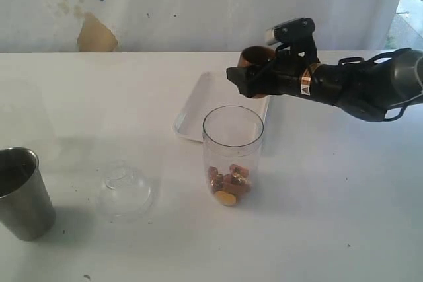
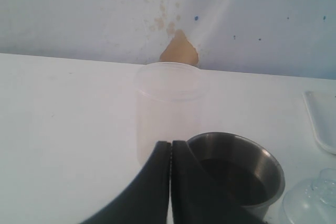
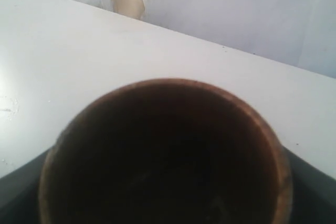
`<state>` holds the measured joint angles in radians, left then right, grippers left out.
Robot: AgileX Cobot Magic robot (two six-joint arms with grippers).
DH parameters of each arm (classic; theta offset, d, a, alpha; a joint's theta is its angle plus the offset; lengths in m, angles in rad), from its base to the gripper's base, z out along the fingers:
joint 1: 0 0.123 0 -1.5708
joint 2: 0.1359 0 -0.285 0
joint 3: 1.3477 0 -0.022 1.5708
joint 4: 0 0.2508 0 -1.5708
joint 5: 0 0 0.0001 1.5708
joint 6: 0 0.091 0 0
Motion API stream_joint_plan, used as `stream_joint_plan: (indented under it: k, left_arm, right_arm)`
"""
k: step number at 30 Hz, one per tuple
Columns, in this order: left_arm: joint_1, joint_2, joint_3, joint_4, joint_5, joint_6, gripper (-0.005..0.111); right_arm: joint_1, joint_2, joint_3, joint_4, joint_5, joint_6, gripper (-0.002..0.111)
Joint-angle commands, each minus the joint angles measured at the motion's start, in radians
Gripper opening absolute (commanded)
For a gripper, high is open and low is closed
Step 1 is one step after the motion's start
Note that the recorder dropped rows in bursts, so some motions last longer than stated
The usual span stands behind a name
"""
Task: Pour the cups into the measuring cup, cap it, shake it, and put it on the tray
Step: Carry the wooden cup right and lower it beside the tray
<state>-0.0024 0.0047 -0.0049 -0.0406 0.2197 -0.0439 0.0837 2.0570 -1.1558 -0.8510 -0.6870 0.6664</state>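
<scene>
1. Wooden cup (image 1: 255, 56), one: mouth up, clasped aloft in wide-spread right hand (image 1: 254, 76) by tray (image 1: 201, 107).
2. Steel tumbler (image 1: 26, 196), one: upright beside closed, empty left hand (image 2: 170, 179).
3. Measuring cup (image 1: 232, 143), one: upright near tray.

Exterior camera looks down over the desk (image 1: 344, 229) toward twelve o'clock; wrist cameras, low, face that wall (image 1: 198, 4); left shares the steel tumbler (image 1: 23, 193).

Right arm (image 1: 357, 87) outstretched, right jaws gripping wide, left jaws pressed together
</scene>
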Motion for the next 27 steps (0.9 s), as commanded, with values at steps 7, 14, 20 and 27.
stream_joint_plan:
  k: [7, 14, 20, 27]
  left_arm:
    - [0.0, -0.005, 0.005, -0.003, -0.01, -0.002, 0.001]
    - [0.0, -0.005, 0.005, -0.003, -0.01, -0.002, 0.001]
    - [0.0, -0.005, 0.005, -0.003, -0.01, -0.002, 0.001]
    - [0.0, -0.005, 0.005, -0.003, -0.01, -0.002, 0.001]
  right_arm:
    - [-0.002, 0.02, -0.011, 0.003, -0.014, -0.036, 0.0]
    - [-0.002, 0.053, -0.009, 0.001, -0.082, -0.036, 0.0]
    - [-0.002, 0.053, -0.009, 0.001, -0.093, -0.021, 0.0]
    - [-0.002, 0.074, -0.009, 0.001, -0.078, -0.021, 0.0]
